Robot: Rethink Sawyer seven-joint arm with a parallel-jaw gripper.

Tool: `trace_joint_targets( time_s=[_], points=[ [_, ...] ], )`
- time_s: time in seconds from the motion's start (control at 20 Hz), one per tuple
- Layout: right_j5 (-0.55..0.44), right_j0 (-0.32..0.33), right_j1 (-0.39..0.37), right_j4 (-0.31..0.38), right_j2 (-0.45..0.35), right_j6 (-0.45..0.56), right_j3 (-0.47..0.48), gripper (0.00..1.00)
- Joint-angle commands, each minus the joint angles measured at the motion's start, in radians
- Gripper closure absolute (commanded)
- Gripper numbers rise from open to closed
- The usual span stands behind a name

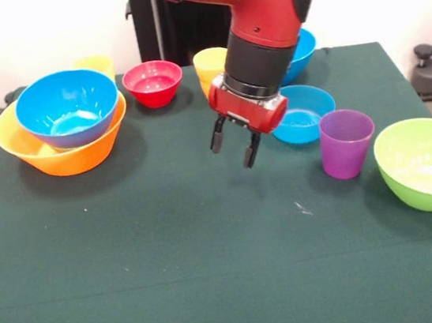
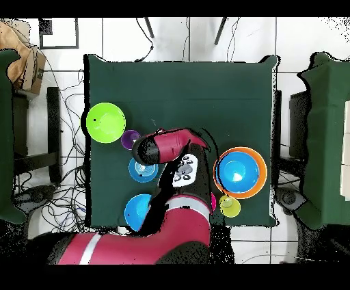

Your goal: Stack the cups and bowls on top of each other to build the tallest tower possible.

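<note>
Bowls and cups stand spread over the green table (image 1: 172, 255). At the far left in the front view, the large blue bowl (image 1: 68, 107) sits nested inside the huge orange-yellow bowl (image 1: 67, 153), forming the tower; in the overhead view this pair appears at the right side of the table. A yellow cup (image 1: 96, 65) stands just behind the tower, partly hidden by it. The small red bowl (image 1: 153, 82) stands to the right of the tower, near the far edge. A second yellow cup (image 1: 210, 67) stands to the right of the red bowl, partly covered by the arm. Another large blue bowl (image 1: 302, 50) shows behind the arm at the far edge. The shallow blue bowl (image 1: 305, 114) lies right of centre, with the purple cup (image 1: 346, 143) upright, just beside its near right side. The lime green bowl (image 1: 426, 162) rests at the right edge of the table, near the purple cup but apart from it. The gripper (image 1: 234, 145) hangs above the table centre, just left of the shallow blue bowl, pointing down. Its two black fingers (image 1: 251, 150) are spread apart and hold nothing.
</note>
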State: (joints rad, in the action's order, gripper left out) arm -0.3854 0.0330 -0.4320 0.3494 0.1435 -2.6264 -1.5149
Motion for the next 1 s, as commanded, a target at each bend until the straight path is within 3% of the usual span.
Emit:
trace_joint_targets(
  time_s=[0.05, 0.2, 0.45, 1.0],
  points=[
    [0.036, 0.037, -0.032, 0.185, -0.200, 0.358, -0.010, 0.00],
    [0.005, 0.057, -0.040, 0.262, -0.239, 0.413, 0.006, 0.00],
    [-0.039, 0.090, -0.059, 0.324, -0.287, 0.478, 0.006, 0.00],
    [-0.142, 0.124, -0.069, 0.331, -0.356, 0.590, 0.045, 0.00]
  ],
)
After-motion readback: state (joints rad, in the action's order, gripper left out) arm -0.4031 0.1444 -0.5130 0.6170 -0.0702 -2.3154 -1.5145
